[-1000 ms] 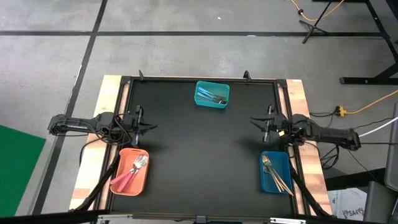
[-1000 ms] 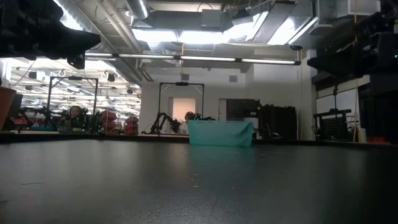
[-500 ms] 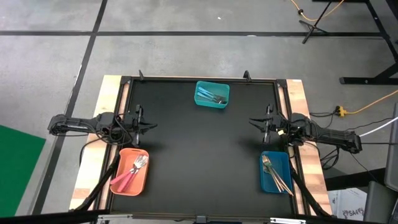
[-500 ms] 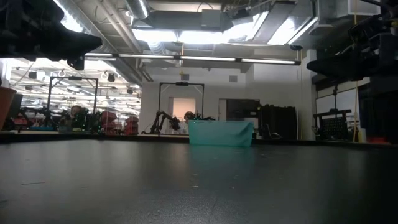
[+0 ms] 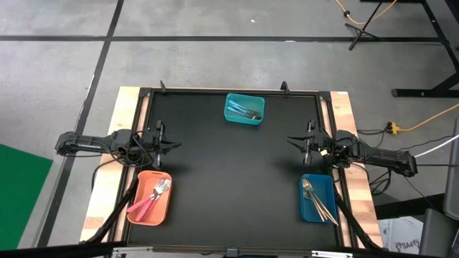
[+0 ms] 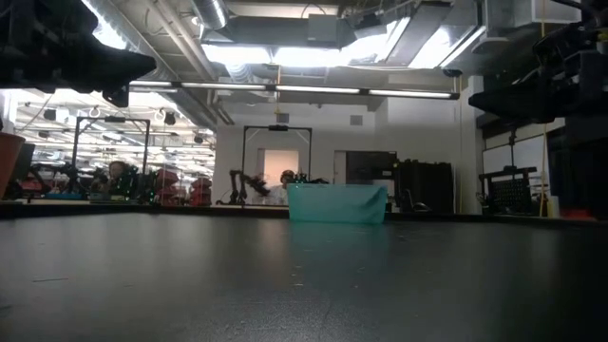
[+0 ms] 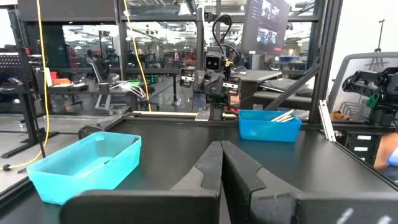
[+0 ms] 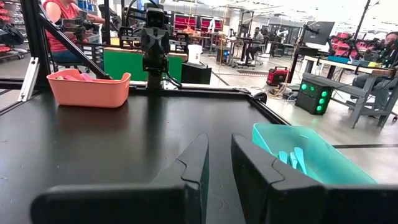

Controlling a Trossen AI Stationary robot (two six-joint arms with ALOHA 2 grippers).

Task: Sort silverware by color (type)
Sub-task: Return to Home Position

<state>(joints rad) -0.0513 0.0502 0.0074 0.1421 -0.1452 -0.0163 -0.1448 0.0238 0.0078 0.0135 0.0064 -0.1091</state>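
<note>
The pink-handled metal forks (image 5: 147,202) lie in the orange plastic bin (image 5: 164,213), the light-blue-handled utensils (image 5: 242,110) in the teal plastic bin (image 5: 245,120), and the gold-handled forks (image 5: 320,203) in the blue plastic bin (image 5: 308,213). The left gripper (image 7: 219,149) has its 2 fingers together at the black table's (image 5: 229,179) left edge. The right gripper (image 8: 219,140), at the right edge, has its 2 fingers slightly apart.

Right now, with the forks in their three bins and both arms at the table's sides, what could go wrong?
Probably only small things. The gold forks poke above the rim of the blue bin, close to the right hand, so a low swing might catch them. The pink forks lean at the edge of the orange bin near the left hand and could likewise be knocked out.
</note>
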